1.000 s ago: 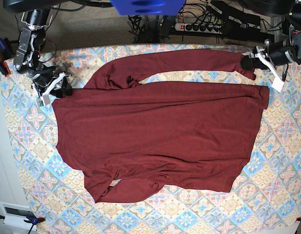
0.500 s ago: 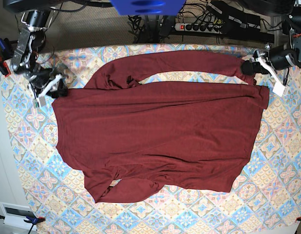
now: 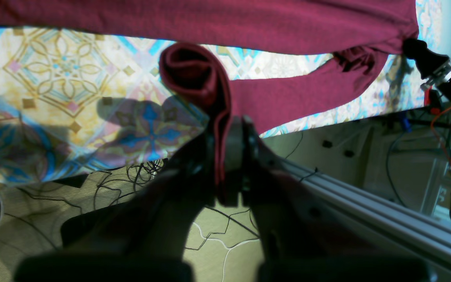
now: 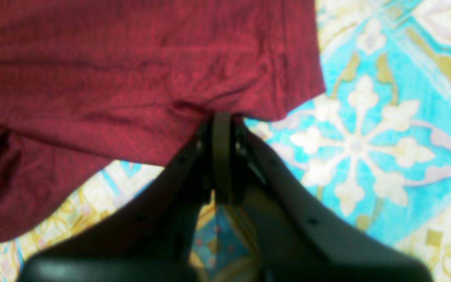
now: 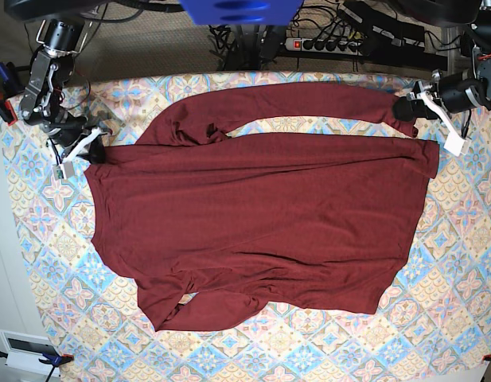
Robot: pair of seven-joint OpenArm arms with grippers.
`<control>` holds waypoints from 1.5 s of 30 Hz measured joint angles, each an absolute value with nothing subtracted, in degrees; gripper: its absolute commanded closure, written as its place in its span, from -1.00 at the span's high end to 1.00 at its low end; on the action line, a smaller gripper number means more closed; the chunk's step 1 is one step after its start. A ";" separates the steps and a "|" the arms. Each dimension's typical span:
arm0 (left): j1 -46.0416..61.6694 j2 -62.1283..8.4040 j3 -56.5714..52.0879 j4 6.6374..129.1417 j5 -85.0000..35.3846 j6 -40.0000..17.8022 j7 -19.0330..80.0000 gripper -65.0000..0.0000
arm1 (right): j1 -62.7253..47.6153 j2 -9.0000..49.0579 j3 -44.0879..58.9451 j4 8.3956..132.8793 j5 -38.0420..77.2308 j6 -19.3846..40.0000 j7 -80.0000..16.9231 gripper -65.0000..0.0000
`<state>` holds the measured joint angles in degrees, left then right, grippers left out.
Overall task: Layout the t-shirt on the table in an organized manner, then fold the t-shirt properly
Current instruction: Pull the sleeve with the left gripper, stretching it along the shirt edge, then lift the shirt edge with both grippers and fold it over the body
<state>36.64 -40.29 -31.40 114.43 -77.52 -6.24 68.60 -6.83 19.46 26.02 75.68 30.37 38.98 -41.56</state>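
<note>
- The t-shirt is a plain maroon-red knit, soft and finely ribbed, with long sleeves and no print; it lies spread flat across the middle of the desk, its body broad and mostly smooth with shallow creases.
- The desk wears a cloth of pastel blue, pink and cream diamond tiles with floral medallions.
- One sleeve runs along the far edge of the desk toward the base view's right far corner; the other sleeve lies folded under near the front edge, left of centre.
- The left hand is clenched on the sleeve cuff at the far edge by that right far corner; the fabric curls up in a rolled loop above the pinching fingers.
- The right hand is closed tight on the garment's edge, the cloth puckering into small wrinkles just where the dark fingers meet it.
- In the base view this right hand sits at the shirt's corner near the desk's left far corner, touching the fabric.
- The two hands are well apart, at opposite ends of the garment's far side.
</note>
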 measured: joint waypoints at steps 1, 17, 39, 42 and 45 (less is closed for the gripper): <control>36.64 -40.29 -31.40 114.43 -77.67 -6.24 68.62 -1.00 | -6.98 19.14 27.29 76.18 30.20 39.03 -42.19 -1.00; 38.92 -43.83 -40.36 114.50 -83.74 -9.10 76.44 -1.00 | -10.39 19.66 37.26 82.76 30.02 38.96 -45.43 -1.00; 27.09 -34.17 -58.63 113.60 -81.65 -19.16 81.01 -1.00 | -9.76 19.49 37.04 82.35 30.33 39.07 -45.06 -1.00; 23.75 -31.66 -55.18 113.54 -76.14 -19.16 81.25 -1.00 | -9.76 19.55 37.01 82.35 30.22 38.96 -45.21 -1.00; 20.82 -29.34 -52.18 113.49 -69.97 -19.16 81.10 -1.00 | -9.67 19.51 36.97 82.35 30.28 39.03 -45.06 -1.00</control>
